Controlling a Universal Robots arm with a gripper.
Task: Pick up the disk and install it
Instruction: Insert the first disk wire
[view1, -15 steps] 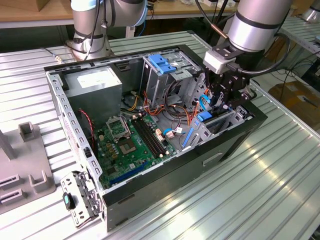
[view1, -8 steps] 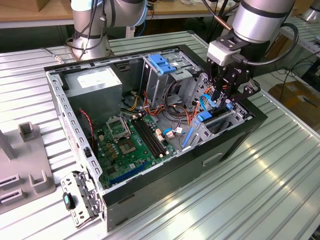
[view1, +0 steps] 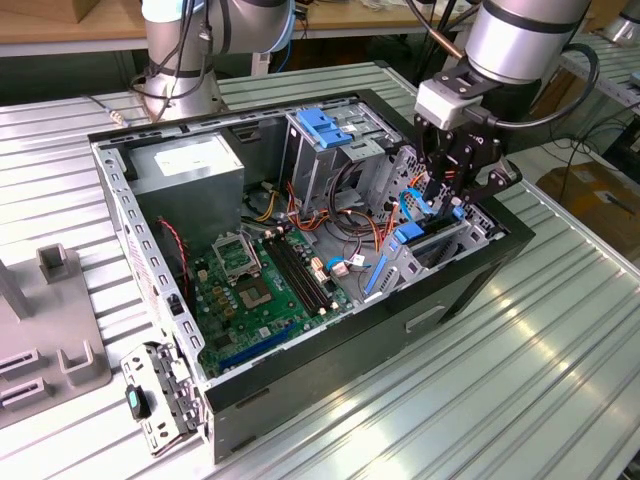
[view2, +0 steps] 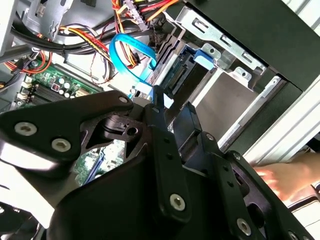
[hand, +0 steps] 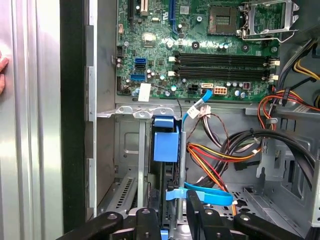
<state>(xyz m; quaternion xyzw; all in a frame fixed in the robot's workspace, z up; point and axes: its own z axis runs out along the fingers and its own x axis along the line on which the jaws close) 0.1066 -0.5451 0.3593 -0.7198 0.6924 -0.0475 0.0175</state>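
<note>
The disk (view1: 412, 246) stands on edge in the drive bay at the exterior view's right end of the open computer case (view1: 330, 370). Its blue plastic side rail (hand: 165, 145) and thin metal edge run down into the bay. My gripper (view1: 452, 195) is directly above it. In the first wrist view the black fingers (hand: 149, 220) sit on either side of the disk's near edge, with the gripper (hand: 174, 220) shut on it. In the second wrist view the gripper (view2: 172, 107) points at the disk (view2: 182, 75) with its blue rail tip (view2: 202, 57).
A blue flat cable (hand: 210, 195) and red, yellow and orange wires (hand: 220, 155) lie beside the bay. The green motherboard (view1: 260, 290), a grey metal box (view1: 190, 165) and a cage with a blue latch (view1: 325, 125) sit inside the case. A person's hand (view2: 282, 182) rests outside the case wall.
</note>
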